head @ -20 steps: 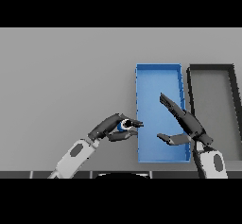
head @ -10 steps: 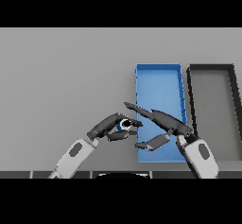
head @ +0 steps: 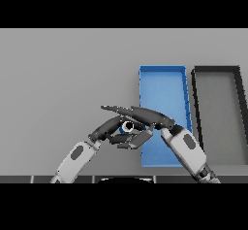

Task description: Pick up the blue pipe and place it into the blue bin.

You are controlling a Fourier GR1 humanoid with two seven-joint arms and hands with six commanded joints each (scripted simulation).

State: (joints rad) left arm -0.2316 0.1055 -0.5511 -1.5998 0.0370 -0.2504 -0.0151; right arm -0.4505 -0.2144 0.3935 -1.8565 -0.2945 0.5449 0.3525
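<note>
blue pipe (head: 127, 126) sits between the two robot hands, near edge of the grey surface (head: 63, 78), just left of the blue bin (head: 162, 76). only its ring-like end shows, pale rim w/ dark hole, so long axis seems to point roughly toward the viewer; rest is hidden, can't tell its length.

left robot hand (head: 112, 129) comes in from lower left, fingers curled round the pipe — grasping it, thumb side under, as far as i can see. right robot hand (head: 145, 115) comes in from lower right, lying across over the near-left corner of the bin, fingers straight and pointing left, just above/over the pipe and touching or nearly touching the left hand; it's released, not closed on anything.

key relation: pipe is in the left hand, bin lies to its right & slightly far. right hand is nearer the bin. judgement: looks like a handover setup, or the left hand carries right over the bin wall. black bin (head: 218, 71) further right, not involved.
</note>
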